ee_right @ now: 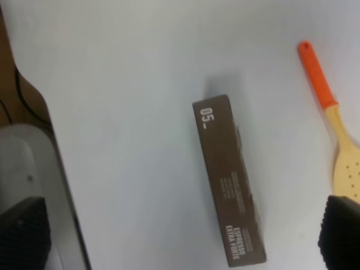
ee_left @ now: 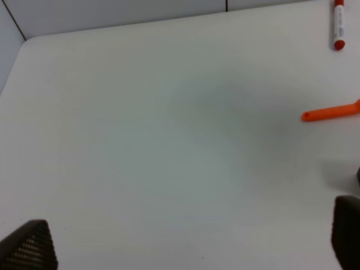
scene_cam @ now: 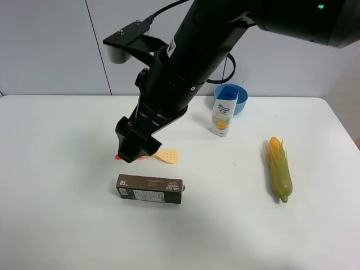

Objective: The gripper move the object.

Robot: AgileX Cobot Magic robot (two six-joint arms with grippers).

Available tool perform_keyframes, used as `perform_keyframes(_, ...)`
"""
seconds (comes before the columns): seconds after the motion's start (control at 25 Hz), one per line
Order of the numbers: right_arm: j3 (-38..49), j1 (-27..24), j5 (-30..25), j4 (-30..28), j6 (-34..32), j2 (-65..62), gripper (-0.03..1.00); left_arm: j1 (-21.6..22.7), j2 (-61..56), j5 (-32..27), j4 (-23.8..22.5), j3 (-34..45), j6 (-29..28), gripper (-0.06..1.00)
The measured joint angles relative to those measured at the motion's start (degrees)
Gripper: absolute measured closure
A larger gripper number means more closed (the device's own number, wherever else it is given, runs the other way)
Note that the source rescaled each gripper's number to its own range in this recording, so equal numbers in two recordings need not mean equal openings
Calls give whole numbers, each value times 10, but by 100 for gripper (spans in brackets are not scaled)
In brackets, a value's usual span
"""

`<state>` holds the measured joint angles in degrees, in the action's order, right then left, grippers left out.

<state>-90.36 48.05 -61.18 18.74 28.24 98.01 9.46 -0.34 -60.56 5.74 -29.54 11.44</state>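
The dark brown carton (scene_cam: 150,189) with "05" lies flat on the white table (scene_cam: 62,169), in front of the middle. My right gripper (scene_cam: 133,151), at the end of the thick black arm, hangs just behind the carton, over the spatula's handle. In the right wrist view the carton (ee_right: 230,185) lies between the spread fingertips of the right gripper (ee_right: 181,232), which is open and empty. My left gripper (ee_left: 188,239) is open and empty over bare table; it does not show in the exterior view.
An orange-handled yellow spatula (scene_cam: 166,156) lies behind the carton and shows in the right wrist view (ee_right: 337,140). A white shampoo bottle (scene_cam: 225,111) and blue bowl (scene_cam: 241,100) stand at the back. A corn cob (scene_cam: 279,169) lies right. A red marker (ee_left: 338,25) shows in the left wrist view.
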Motion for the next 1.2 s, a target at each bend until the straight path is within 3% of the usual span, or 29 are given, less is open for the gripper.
perform_keyframes(0.16,0,-21,0,-12,-29,-12,-3,0,0,0,0,0,0,-6)
perform_keyframes(0.4,0,-96,-5,-61,-64,-31,-3,0,0,0,0,0,0,-6)
perform_keyframes(0.64,0,-240,-76,-94,-93,-71,-3,0,0,0,0,0,0,-6)
perform_keyframes(0.76,0,-329,-78,-115,-108,-99,-3,0,0,0,0,0,0,-6)
perform_keyframes(0.8,0,-329,-78,-115,-108,-99,-3,0,0,0,0,0,0,-6)
perform_keyframes(1.04,0,-514,-79,-126,-141,-166,-3,0,0,0,0,0,0,-6)
perform_keyframes(1.2,0,-590,-79,-129,-161,-204,-3,0,0,0,0,0,0,-6)
